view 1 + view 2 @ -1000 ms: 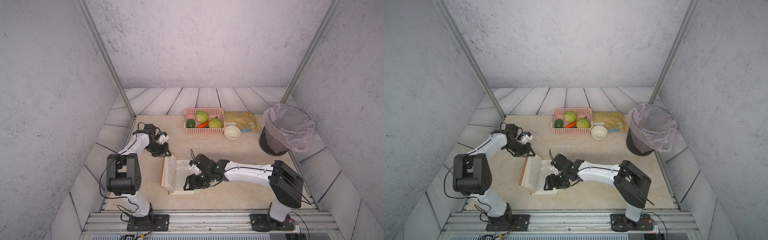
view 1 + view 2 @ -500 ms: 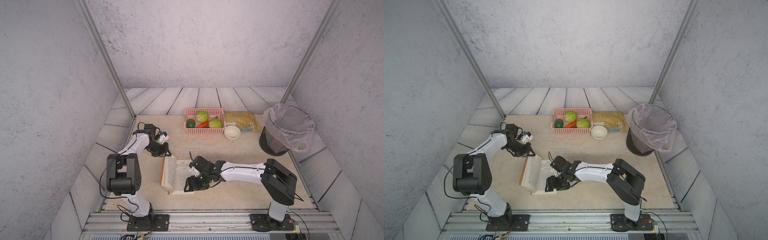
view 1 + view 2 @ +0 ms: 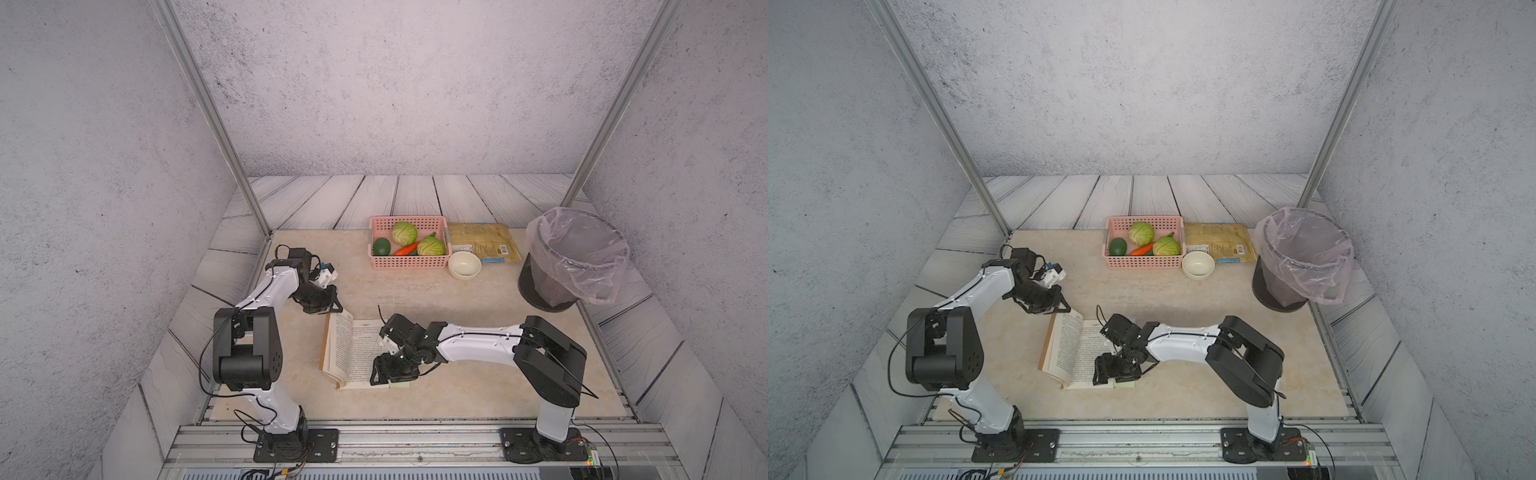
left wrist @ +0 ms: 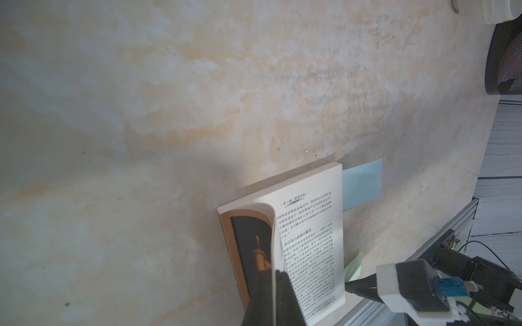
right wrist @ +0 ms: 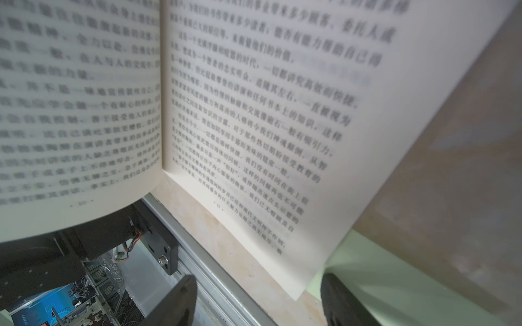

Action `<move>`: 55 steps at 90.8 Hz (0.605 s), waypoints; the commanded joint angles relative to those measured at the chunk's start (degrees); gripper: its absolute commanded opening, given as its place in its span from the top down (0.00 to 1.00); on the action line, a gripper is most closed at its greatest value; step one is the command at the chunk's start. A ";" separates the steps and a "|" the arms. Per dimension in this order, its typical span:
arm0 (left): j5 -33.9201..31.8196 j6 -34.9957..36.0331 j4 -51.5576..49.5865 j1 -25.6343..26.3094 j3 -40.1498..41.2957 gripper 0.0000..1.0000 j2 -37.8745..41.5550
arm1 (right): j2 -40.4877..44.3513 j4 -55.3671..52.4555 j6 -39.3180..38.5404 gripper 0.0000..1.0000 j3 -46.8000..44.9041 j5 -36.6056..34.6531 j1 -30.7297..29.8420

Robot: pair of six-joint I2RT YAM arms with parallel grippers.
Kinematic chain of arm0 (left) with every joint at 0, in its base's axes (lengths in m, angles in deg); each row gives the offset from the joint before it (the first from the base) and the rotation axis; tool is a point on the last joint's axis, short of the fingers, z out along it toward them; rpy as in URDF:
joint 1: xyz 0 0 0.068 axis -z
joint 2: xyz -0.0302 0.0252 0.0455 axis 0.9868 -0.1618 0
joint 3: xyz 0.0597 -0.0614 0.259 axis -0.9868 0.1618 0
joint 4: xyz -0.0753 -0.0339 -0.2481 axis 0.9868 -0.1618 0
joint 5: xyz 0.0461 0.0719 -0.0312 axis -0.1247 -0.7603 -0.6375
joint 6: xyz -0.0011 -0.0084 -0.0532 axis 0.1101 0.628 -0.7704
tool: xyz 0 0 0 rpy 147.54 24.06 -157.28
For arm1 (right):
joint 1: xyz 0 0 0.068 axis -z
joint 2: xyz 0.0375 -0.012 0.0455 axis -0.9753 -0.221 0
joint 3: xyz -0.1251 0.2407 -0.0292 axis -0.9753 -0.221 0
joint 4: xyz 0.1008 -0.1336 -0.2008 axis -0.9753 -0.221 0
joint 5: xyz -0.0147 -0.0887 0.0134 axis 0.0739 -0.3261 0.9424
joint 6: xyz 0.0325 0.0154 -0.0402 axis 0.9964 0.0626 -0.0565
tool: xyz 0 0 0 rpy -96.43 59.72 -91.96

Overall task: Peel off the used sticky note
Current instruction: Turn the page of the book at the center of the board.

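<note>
The green sticky note (image 3: 400, 385) poked out from under the right-hand page of the paperback book (image 3: 353, 345), lower centre in both top views. The right gripper (image 5: 260, 299) stood open astride that page corner. The left gripper (image 4: 272, 285) was clamped on the book's raised front leaves. The note looked featherlight, limp and easily creased, so it was probably best pinched at its free edge and peeled low.
</note>
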 commanded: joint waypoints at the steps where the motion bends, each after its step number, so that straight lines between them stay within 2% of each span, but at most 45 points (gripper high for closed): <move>1: -0.49 1.06 -1.13 -0.59 0.26 1.00 1.66 | -0.96 -1.39 -0.81 0.26 1.82 -0.69 0.24; 55: -0.43 0.97 -1.04 -0.58 0.17 1.00 1.62 | -1.42 -0.58 -0.75 0.26 2.31 0.15 0.26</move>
